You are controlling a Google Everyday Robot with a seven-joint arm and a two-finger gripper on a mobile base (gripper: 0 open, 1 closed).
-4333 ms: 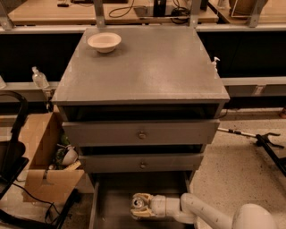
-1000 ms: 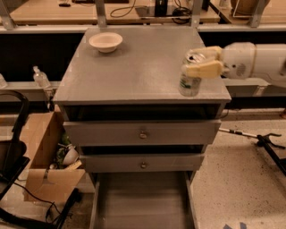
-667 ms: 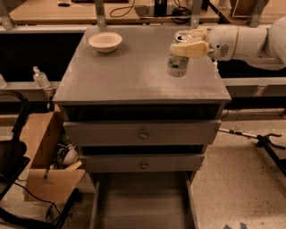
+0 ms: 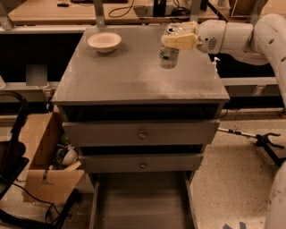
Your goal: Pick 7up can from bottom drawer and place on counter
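Observation:
The 7up can (image 4: 168,53), green and white with a silver lid, is upright over the right middle of the grey counter (image 4: 129,76). I cannot tell whether its base touches the slab. My gripper (image 4: 178,39) reaches in from the right and is shut on the can's upper part. The white arm runs off to the right edge. The bottom drawer (image 4: 142,203) stands pulled open at the bottom of the view, its grey floor bare.
A shallow cream bowl (image 4: 104,42) sits at the counter's back left. Two shut drawer fronts with brass knobs (image 4: 142,133) lie below the slab. A cardboard box (image 4: 44,170) stands on the floor at the left. A wooden desk (image 4: 111,11) with cables runs behind.
The can has gone from the bottom drawer up onto the counter area in my gripper. Over the last second it has moved left and back across the slab.

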